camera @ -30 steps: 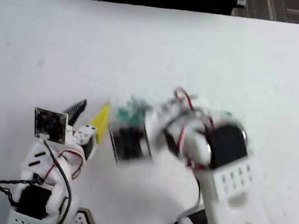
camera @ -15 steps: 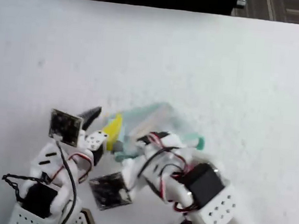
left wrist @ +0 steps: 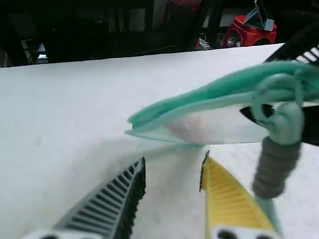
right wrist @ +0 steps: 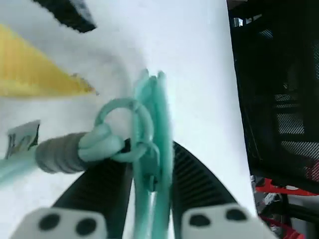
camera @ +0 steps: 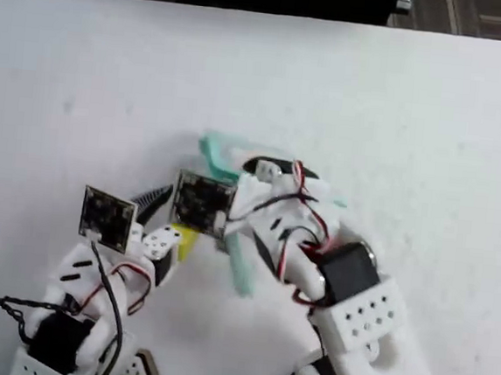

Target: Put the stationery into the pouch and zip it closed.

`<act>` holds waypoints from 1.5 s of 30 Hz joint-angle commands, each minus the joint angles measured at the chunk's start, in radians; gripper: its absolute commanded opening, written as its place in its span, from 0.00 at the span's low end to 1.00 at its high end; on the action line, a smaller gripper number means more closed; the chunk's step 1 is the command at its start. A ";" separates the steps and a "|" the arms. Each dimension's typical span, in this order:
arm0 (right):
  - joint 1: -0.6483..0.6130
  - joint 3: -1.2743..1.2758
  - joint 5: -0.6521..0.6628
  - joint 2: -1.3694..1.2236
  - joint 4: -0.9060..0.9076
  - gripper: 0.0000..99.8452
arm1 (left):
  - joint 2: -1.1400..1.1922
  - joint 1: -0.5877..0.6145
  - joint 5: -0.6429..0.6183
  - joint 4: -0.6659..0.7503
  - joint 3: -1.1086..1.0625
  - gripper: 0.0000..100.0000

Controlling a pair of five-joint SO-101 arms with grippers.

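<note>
Two claws: right claw (right wrist: 149,155) clamps teal-rimmed clear pouch (left wrist: 199,127) (looped cord (right wrist: 99,142) dangling); left claw (left wrist: 173,169) spread.

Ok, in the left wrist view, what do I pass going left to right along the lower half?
black ribbed finger → yellow finger → grey toggle hanging on the zip cord

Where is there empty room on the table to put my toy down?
The far stretch of the table, from the pouch to the far edge, is bare. So is the patch beyond the right arm. It is crowded at the near middle, where the right hand grips the pouch and the open left hand sits beside it.
</note>
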State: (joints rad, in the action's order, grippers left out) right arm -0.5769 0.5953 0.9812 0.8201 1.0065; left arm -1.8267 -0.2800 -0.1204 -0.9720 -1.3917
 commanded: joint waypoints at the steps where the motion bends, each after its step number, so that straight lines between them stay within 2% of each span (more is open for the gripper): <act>1: 0.022 -0.040 -0.124 -0.054 -0.077 0.02 | -0.004 -0.010 -0.009 -0.003 0.052 0.20; 9: 0.025 -0.040 -0.141 0.024 -0.090 0.02 | -0.004 0.094 -0.005 0.028 0.054 0.20; 13: 0.016 -0.040 -0.138 0.084 -0.021 0.02 | -0.004 0.143 -0.005 0.031 0.069 0.24; 17: -0.041 -0.035 -0.127 0.105 0.007 0.02 | -0.004 0.134 -0.003 0.026 0.075 0.26; 20: -0.114 -0.041 -0.031 0.113 0.027 0.02 | -0.004 0.087 0.112 0.011 0.104 0.27; 23: -0.140 -0.106 0.048 0.104 0.093 0.02 | -0.004 0.073 0.218 -0.061 0.158 0.28; 28: -0.140 -0.198 0.173 0.102 0.183 0.02 | -0.004 0.073 0.503 -0.094 0.207 0.27; 34: -0.147 -0.267 0.311 0.104 0.265 0.02 | -0.004 0.068 0.491 -0.091 0.206 0.27; 38: -0.154 -0.267 0.399 0.104 0.269 0.02 | -0.004 -0.012 0.496 -0.091 0.209 0.28; 42: -0.245 -0.275 0.468 0.111 0.312 0.02 | -0.004 -0.090 0.499 -0.089 0.192 0.28; 45: -0.274 -0.275 0.543 0.108 0.344 0.02 | -0.004 -0.093 0.499 -0.057 0.173 0.28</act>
State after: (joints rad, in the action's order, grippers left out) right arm -0.8239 0.3928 1.4523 0.8984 1.3380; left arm -1.8297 -0.3506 0.3659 -1.0641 -1.2306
